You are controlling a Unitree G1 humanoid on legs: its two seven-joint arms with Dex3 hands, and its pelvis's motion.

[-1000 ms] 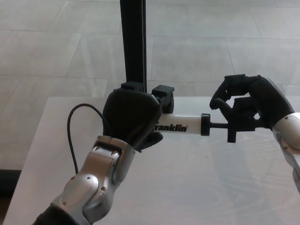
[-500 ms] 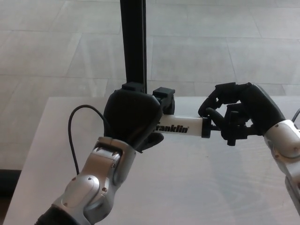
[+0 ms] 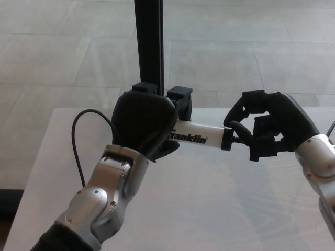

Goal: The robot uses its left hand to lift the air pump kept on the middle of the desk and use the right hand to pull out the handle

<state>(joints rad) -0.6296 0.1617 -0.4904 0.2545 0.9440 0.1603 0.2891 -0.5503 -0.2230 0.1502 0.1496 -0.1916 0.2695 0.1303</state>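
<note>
**Op:** My left hand (image 3: 144,123) is wrapped tight around the pump (image 3: 201,138). The fingers are closed on the near end of the white barrel, and it sits lifted clear of the desk (image 3: 220,209).

**Obs:** Why grip it at that end?

**Op:** It leaves the far end free. The barrel sticks out from the left hand toward my right, lying roughly level, so the handle (image 3: 256,146) faces the other hand head-on.

**Obs:** And the right hand?

**Op:** My right hand (image 3: 269,125) is curled over the black T-handle just off the barrel's cap. The fingers look closed on the crossbar, thumb tucked beside the rod. I judge it a hold, though the palm hides part of the bar.

**Obs:** How far out is the handle?

**Op:** Barely; only a short bit of rod shows between cap and bar. I judge the handle is being pulled out again.

**Obs:** Anything near?

**Op:** A black post (image 3: 149,47) stands just behind the left hand, and a thin cable (image 3: 75,138) loops beside my left wrist. Pulling straight along the barrel, away from the left hand, should miss both.
</note>
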